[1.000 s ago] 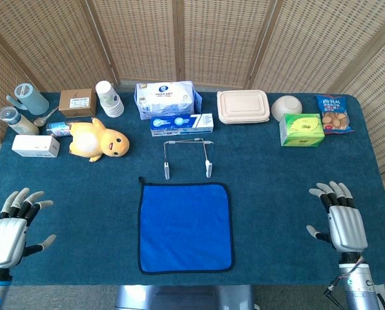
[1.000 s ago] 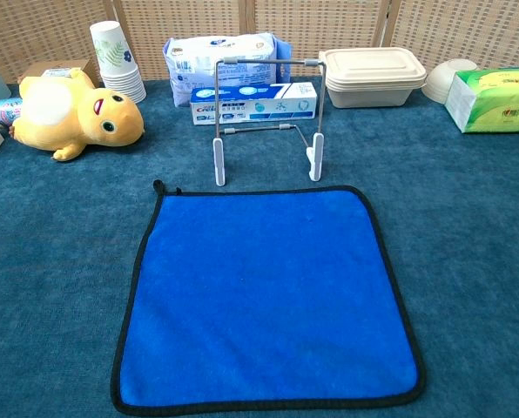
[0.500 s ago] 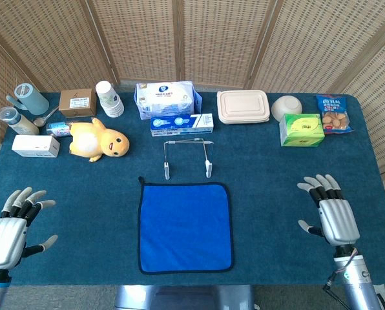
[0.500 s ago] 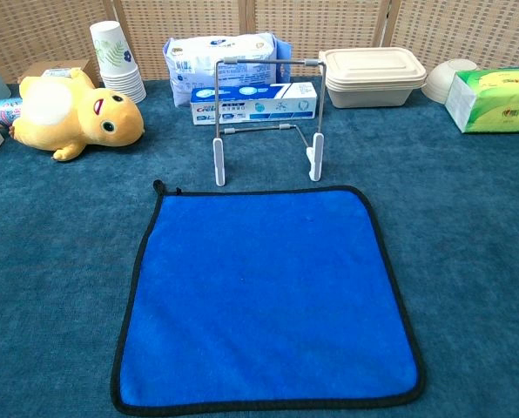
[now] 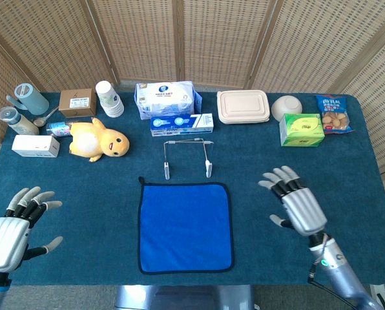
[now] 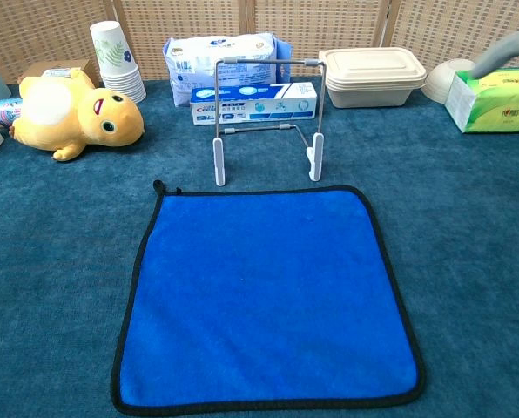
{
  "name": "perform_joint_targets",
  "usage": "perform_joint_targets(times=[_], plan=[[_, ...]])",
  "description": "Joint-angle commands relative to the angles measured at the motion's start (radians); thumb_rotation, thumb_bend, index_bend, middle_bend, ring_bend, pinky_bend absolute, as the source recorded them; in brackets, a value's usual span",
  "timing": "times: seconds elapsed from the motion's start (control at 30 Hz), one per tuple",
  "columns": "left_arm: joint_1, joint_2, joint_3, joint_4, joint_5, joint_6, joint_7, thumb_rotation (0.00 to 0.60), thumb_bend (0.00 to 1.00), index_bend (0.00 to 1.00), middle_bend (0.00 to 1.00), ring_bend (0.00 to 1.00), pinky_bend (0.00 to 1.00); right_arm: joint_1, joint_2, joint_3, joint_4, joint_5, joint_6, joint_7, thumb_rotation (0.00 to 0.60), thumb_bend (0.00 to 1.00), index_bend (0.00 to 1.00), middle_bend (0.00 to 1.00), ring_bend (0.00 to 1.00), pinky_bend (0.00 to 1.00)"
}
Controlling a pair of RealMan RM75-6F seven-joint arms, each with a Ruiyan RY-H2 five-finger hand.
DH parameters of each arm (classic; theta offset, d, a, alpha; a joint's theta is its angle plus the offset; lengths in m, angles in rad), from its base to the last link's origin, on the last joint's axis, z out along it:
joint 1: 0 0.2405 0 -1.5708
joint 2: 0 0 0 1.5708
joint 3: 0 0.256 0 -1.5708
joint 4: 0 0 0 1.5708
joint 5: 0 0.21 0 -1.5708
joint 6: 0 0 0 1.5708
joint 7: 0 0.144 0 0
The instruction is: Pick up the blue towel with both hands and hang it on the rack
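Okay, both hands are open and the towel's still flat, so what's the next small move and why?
Probably bring the left hand in toward the blue towel's left edge. The right hand sits nearer the towel's right edge, while the left is farther out, and both must grip it before lifting to the rack.

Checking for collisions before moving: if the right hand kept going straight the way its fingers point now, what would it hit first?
Probably nothing close. The right hand points up-left over bare table, passing right of the rack; farther along lies the lidded container, though height is unclear.
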Motion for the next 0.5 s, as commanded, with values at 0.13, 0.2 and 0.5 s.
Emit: perform_joint_targets(times=[0.13, 0.2, 0.5], plan=[[-0.004, 0.016, 0.005, -0.013, 0.01, -0.006, -0.012, 0.6, 0.23, 0.3, 0.23, 0.13, 0.09, 0.099, -0.085, -0.02, 0.103, -0.076, -0.077, 0.04, 0.6, 0.0, 0.2, 0.2, 0.12, 0.13], [-0.007, 0.018, 0.004, -0.016, 0.009, -0.012, -0.013, 0.6, 0.23, 0.3, 0.23, 0.13, 0.09, 0.132, -0.125, -0.029, 0.155, -0.099, -0.093, 0.068, 0.6, 0.0, 0.2, 0.2, 0.12, 0.13], [-0.008, 0.029, 0.012, -0.028, 0.014, -0.022, -0.012, 0.6, 0.23, 0.3, 0.23, 0.13, 0.09, 0.207, -0.268, -0.067, 0.394, -0.195, -0.034, 0.163, 0.6, 0.0, 0.19, 0.21, 0.12, 0.13]])
